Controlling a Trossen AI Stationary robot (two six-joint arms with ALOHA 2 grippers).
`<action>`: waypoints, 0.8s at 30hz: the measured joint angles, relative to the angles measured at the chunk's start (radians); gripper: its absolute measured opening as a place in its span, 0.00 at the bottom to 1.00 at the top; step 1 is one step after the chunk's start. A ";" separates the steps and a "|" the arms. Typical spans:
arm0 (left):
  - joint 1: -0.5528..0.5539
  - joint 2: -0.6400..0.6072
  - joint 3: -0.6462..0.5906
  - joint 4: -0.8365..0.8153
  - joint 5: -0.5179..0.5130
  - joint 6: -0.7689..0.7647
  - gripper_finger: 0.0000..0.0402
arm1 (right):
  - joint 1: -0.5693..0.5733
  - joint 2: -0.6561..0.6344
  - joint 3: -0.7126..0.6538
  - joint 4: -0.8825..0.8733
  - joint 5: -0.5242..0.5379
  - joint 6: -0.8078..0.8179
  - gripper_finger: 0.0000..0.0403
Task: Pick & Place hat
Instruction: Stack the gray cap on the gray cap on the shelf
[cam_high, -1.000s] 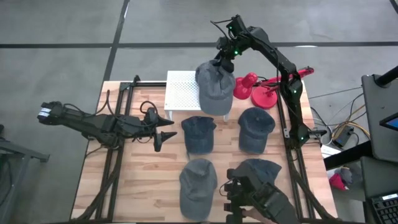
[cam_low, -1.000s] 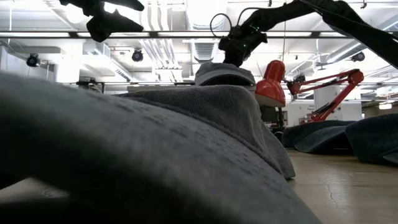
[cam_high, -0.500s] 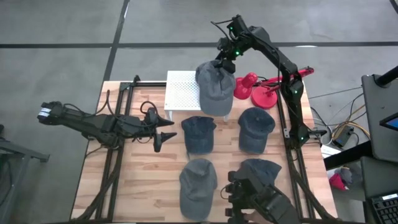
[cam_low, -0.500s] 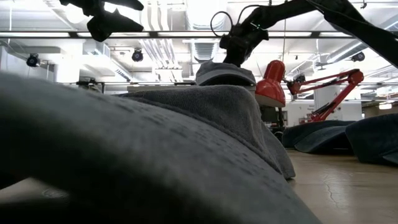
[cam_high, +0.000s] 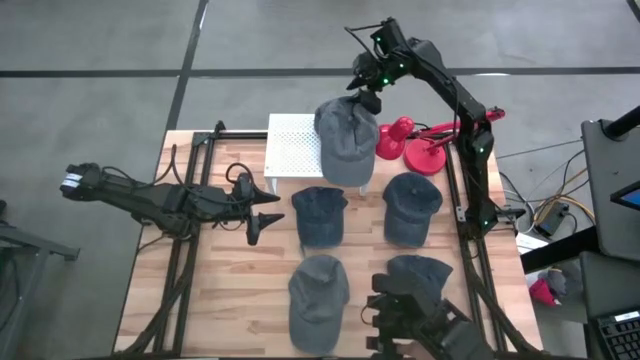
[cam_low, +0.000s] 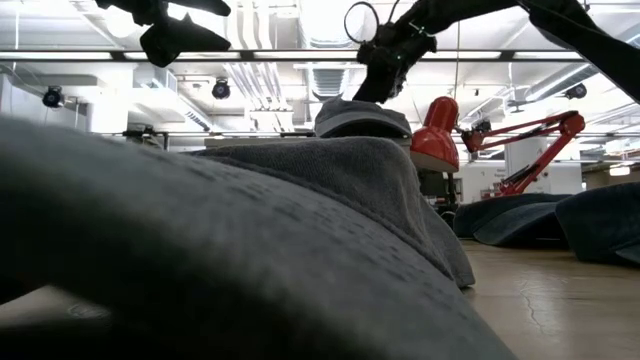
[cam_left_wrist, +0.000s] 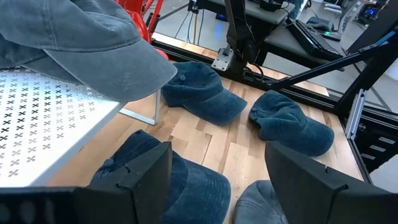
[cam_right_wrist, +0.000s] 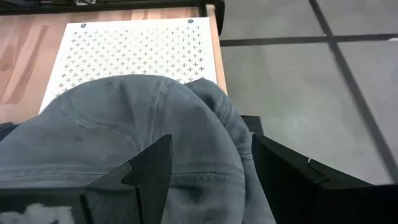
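Observation:
A grey hat (cam_high: 346, 140) lies on the white perforated stand (cam_high: 292, 148), and its brim (cam_left_wrist: 118, 62) overhangs the stand's edge. My right gripper (cam_high: 369, 96) is open just above the hat's far end (cam_right_wrist: 205, 118), one finger on each side of it, with a moderate gap. In the low view the right gripper (cam_low: 378, 75) hangs over the hat's crown (cam_low: 360, 115). My left gripper (cam_high: 262, 224) is open and waits high over the table's left middle, pointing at the dark caps.
Several dark blue caps lie on the wooden table: one (cam_high: 320, 214) and another (cam_high: 411, 206) near the stand, one more (cam_high: 318, 298) (cam_high: 418, 272) by the near edge, beside a grey one. A red lamp (cam_high: 412, 146) stands right of the stand. A dark device (cam_high: 420, 322) sits at the near edge.
My right gripper has risen and drawn back toward the table's far edge, away from the grey hat's crown. The hat has stayed where it was on the white stand.

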 joint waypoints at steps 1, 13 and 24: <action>0.000 0.000 0.000 0.000 0.000 0.000 0.65 | 0.000 -0.007 0.000 0.000 0.000 -0.005 0.53; 0.000 0.000 0.000 0.000 0.004 0.044 0.65 | 0.077 -0.185 0.000 -0.064 -0.007 -0.049 0.53; -0.001 0.000 -0.015 -0.002 0.087 0.039 0.65 | 0.298 -0.332 0.000 -0.234 -0.008 -0.050 0.53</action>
